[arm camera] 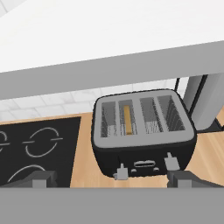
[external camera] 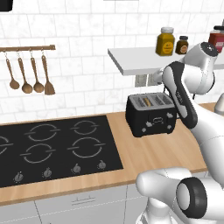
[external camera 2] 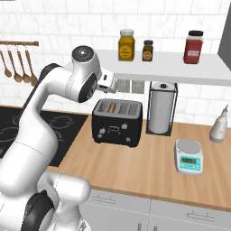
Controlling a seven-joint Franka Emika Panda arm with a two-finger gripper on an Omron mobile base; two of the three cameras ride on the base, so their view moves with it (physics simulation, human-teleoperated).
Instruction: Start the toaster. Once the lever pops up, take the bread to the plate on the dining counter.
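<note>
Standing on the wood worktop (external camera: 144,153), the toaster (external camera: 151,113) is the reference point for all positions below. It is a black box with a silver top carrying 4 slots and small pale controls on its front face. The bread (arm camera: 127,118) sits upright in the 2nd slot from the left in the hand view, showing as a thin orange-brown edge below the slot rim. In that view, 2 pale levers project from the lower front face, 1 at each end of a central oval control.

The gripper (arm camera: 109,178) is above and in front of the toaster, looking down at its top and front. The 2 dark fingertips (arm camera: 41,178) stand far apart at the bottom of the hand view, at their widest spread, 1 well left of the toaster and 1 under its right lever. Nothing is held between them, and neither tip touches the toaster.

Left of the toaster, the black hob (external camera: 52,148) is set flush in the worktop, with 4 knobs along its front edge. Above and behind the toaster, a white shelf (external camera 2: 180,67) carries 3 jars: a yellow jar (external camera 2: 127,45), a small dark jar (external camera 2: 147,50) and a red jar (external camera 2: 193,47). Just right of the toaster stands a paper towel roll (external camera 2: 161,108) in a black wire holder. Further right, near the front, lies a kitchen scale (external camera 2: 189,156), with a white bottle (external camera 2: 219,126) beyond it. Far left of the toaster, wooden utensils (external camera: 30,76) hang from a wall rail.
</note>
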